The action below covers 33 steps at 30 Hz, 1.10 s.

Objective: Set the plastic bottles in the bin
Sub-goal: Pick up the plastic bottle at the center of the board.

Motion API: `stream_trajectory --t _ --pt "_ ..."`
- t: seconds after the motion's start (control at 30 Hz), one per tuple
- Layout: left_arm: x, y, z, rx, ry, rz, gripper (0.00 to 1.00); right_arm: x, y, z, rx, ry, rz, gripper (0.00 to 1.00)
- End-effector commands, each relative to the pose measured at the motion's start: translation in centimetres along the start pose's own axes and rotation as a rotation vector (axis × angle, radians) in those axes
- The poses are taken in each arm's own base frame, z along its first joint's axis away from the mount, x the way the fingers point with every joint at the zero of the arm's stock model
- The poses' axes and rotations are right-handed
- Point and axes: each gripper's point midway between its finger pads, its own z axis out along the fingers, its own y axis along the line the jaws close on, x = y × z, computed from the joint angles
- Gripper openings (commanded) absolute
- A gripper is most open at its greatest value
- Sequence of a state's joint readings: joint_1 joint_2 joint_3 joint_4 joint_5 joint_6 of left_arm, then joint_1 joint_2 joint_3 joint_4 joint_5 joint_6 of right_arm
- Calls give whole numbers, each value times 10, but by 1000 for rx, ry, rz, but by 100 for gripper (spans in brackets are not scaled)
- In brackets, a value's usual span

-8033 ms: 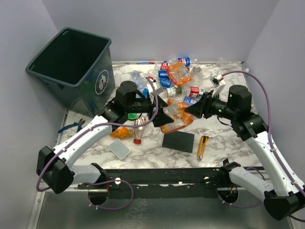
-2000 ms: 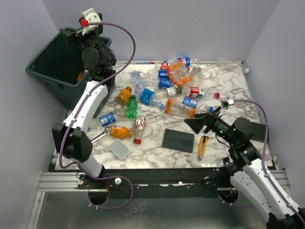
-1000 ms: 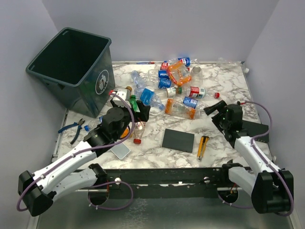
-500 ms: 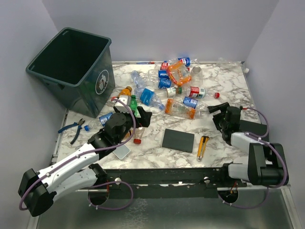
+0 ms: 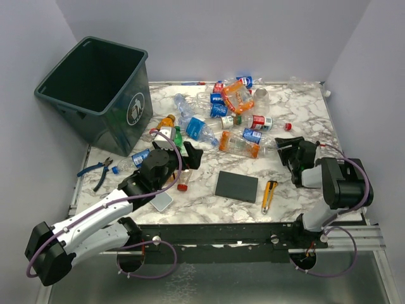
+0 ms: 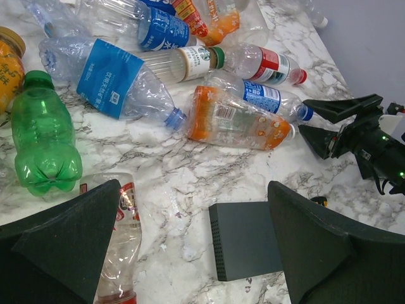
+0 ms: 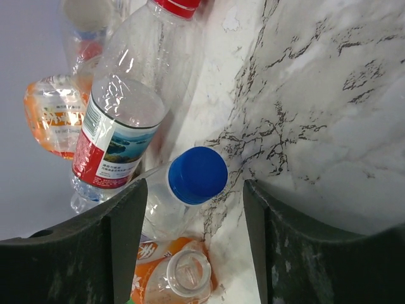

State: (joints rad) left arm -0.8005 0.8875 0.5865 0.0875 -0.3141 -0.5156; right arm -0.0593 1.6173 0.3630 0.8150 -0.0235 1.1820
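Note:
The bin (image 5: pixel 95 88) stands at the far left. Plastic bottles lie scattered over the middle of the table: a green one (image 6: pixel 44 142), a clear blue-labelled one (image 6: pixel 114 79) and an orange jug (image 6: pixel 237 120). My left gripper (image 5: pixel 190 154) hovers wide open over bare marble (image 6: pixel 193 234), a red-labelled bottle (image 6: pixel 120 234) beside its left finger. My right gripper (image 5: pixel 286 149) sits low at the table, its jaws half apart either side of a blue-capped clear bottle (image 7: pixel 196 174), with a gap still showing on the right side. Past the cap lies a red-labelled bottle (image 7: pixel 111 126).
A black flat pad (image 5: pixel 236 187) and a yellow utility knife (image 5: pixel 269 194) lie near the front between the arms. Pliers (image 5: pixel 95 170) rest at the left edge, a small grey pad (image 5: pixel 158 197) by my left arm. Walls close in the table.
The right gripper's jaws have opened wider and now sit around the blue-capped bottle's neck and that arm has folded lower. The left gripper has moved left and somewhat lower, staying wide open.

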Motion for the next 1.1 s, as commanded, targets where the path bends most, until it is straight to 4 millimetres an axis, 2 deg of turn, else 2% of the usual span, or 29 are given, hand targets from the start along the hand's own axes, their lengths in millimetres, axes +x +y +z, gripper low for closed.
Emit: stream_trajectory --t 0.0,0.1,0.33,0.47,0.57,0.77,0.87,1.07 --pt "7 3 3 -5 16 12 99 0 10 8 -57 7 44 62" --pt "8 3 5 -10 21 20 99 5 9 12 -73 24 61 50" --pt "10 4 6 -12 27 23 99 9 9 14 -104 34 80 42" --pt "10 4 6 -13 28 26 99 8 21 8 -143 43 48 66" --pt "10 4 6 -13 29 27 99 8 23 0 -114 59 -10 76" --pt "11 3 8 -13 34 20 99 15 19 -34 -84 98 -127 83" --pt "13 1 9 -6 47 15 99 28 12 -49 -84 150 -134 84" --pt "18 -3 11 14 68 4 99 53 3 -56 -67 229 -117 85"
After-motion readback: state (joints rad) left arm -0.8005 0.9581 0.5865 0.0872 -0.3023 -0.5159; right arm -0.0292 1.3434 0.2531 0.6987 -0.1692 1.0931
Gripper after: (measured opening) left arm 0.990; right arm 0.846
